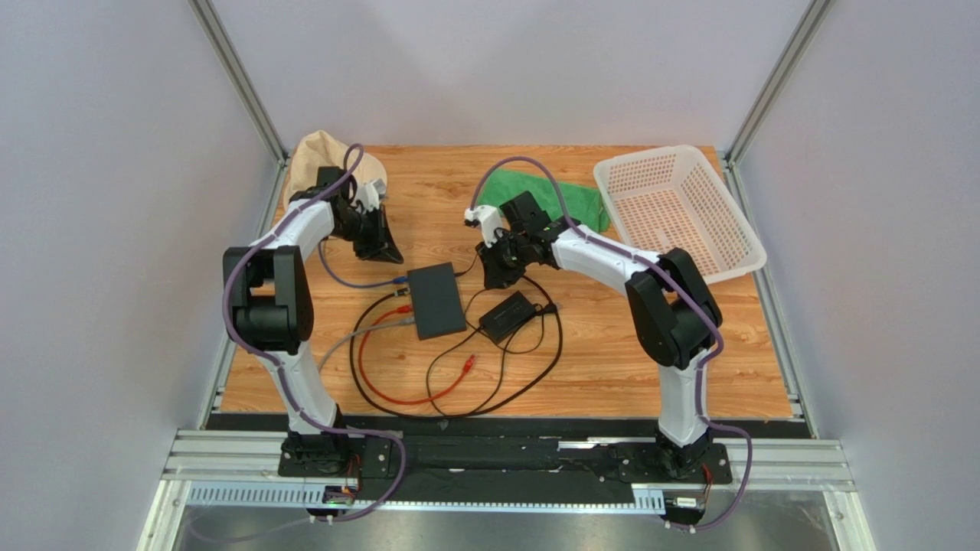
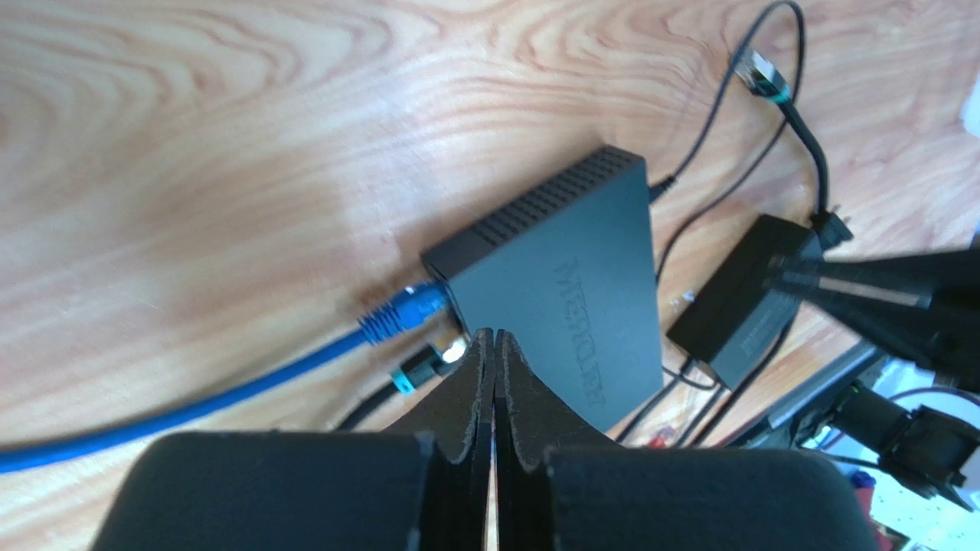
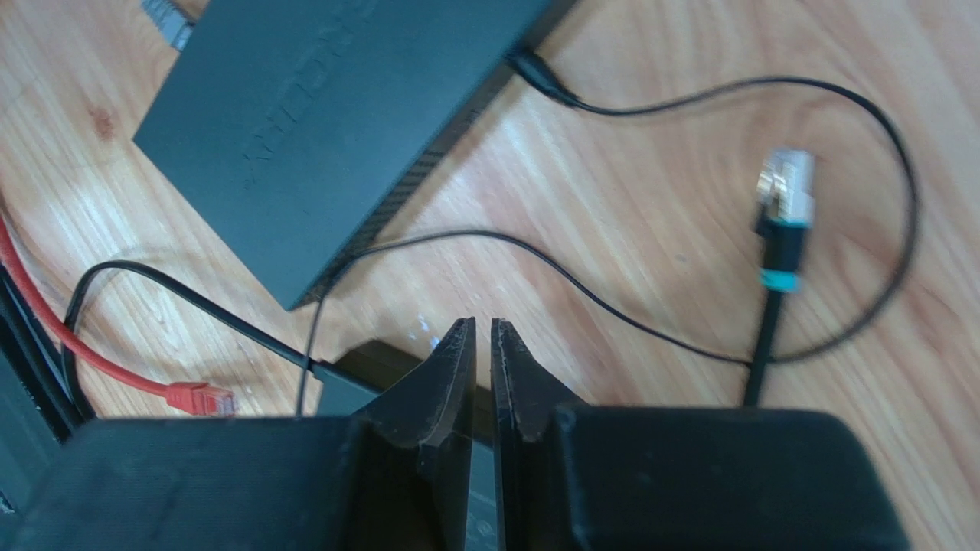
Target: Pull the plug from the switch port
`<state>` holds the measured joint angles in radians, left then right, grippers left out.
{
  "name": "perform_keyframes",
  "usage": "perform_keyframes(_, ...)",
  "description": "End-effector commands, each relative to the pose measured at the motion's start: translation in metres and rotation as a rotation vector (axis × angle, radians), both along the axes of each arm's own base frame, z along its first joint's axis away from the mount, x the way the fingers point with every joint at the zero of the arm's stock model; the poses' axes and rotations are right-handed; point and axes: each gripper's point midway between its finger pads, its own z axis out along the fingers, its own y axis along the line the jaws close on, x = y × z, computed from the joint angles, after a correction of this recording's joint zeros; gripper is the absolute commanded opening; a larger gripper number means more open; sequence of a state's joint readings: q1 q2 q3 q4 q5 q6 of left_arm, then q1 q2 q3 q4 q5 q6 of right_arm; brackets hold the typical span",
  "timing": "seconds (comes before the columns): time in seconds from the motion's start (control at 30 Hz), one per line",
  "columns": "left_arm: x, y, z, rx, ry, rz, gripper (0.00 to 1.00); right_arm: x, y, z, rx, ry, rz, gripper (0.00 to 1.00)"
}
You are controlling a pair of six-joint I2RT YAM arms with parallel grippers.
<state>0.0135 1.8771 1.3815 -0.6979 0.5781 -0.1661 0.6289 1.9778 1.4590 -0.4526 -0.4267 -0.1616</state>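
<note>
Near the switch [image 2: 552, 287], left gripper [image 2: 495, 344] and right gripper [image 3: 482, 333] hang pinched together, empty; tug the blue plug [image 2: 403, 310] unbraced, it likely drags.

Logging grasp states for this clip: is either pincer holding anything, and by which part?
Nothing is held. The left pincer and right pincer are both shut, gripping nothing.

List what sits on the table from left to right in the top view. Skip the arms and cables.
beige cloth → switch → adapter → green cloth → basket
</note>
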Motion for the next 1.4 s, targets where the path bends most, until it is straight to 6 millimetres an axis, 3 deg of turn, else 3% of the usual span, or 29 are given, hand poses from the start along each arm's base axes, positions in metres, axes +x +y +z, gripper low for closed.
perform_keyframes(0.0,0.017,0.006,0.002,0.048,-0.029,-0.016,0.00,-0.005,0.033,0.007,0.051,-0.020,0.092,0.13)
perform_keyframes(0.13,0.027,0.021,-0.009,0.137,-0.011,-0.013,0.00,-0.009,0.047,-0.005,0.039,-0.018,0.114,0.12)
perform_keyframes(0.23,0.022,0.024,-0.024,0.157,0.051,-0.025,0.00,-0.009,0.054,-0.015,0.027,-0.013,0.125,0.11)
perform_keyframes(0.5,0.019,0.018,-0.042,0.138,0.091,-0.042,0.00,-0.017,0.058,-0.028,-0.016,-0.021,0.147,0.10)
perform_keyframes(0.57,0.018,0.001,-0.044,0.134,0.089,-0.082,0.00,-0.022,0.056,-0.032,-0.023,-0.013,0.154,0.11)
perform_keyframes(1.03,0.019,-0.050,-0.036,0.099,0.077,-0.181,0.00,-0.038,0.046,-0.031,-0.055,-0.042,0.181,0.11)
perform_keyframes(1.27,0.022,-0.052,-0.035,0.119,0.070,-0.187,0.00,-0.038,0.039,-0.030,-0.072,-0.062,0.181,0.11)
perform_keyframes(1.37,0.034,-0.049,-0.012,0.138,0.005,-0.182,0.00,-0.038,0.040,-0.025,-0.067,-0.067,0.180,0.11)
